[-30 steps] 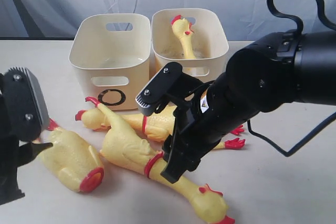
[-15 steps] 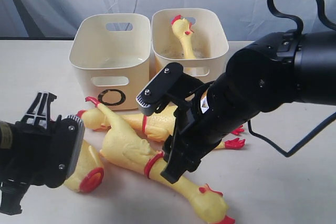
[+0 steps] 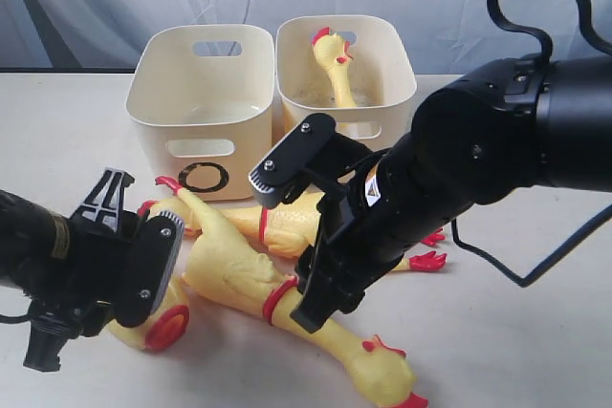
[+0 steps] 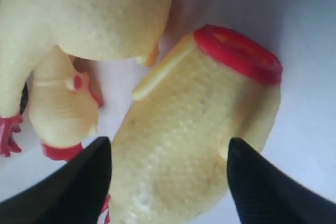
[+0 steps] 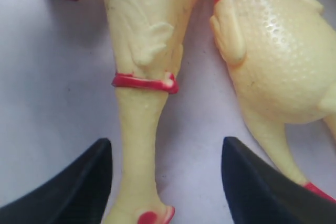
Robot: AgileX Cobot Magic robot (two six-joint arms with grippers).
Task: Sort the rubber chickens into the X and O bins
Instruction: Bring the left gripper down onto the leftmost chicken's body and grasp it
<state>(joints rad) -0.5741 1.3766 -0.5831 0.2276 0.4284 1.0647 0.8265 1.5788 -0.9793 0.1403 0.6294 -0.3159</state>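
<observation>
Small chicken on its side at lower left of the exterior view, red-rimmed base toward the camera, mostly covered by the left gripper. Fingers spread wide on either side of its body, nothing clamped; contact impossible to judge.

Just beside it at centre, large chicken stretched diagonally toward lower right, neck lying below the wide-apart fingers of the right gripper, not pinched.

Behind, third chicken lying crosswise, middle blocked by the right arm.

At upper centre, O bin, and just beside it on the right a second cream bin with a fourth chicken leaning inside, head up; its mark hidden by the arm.

All on a pale tabletop.
</observation>
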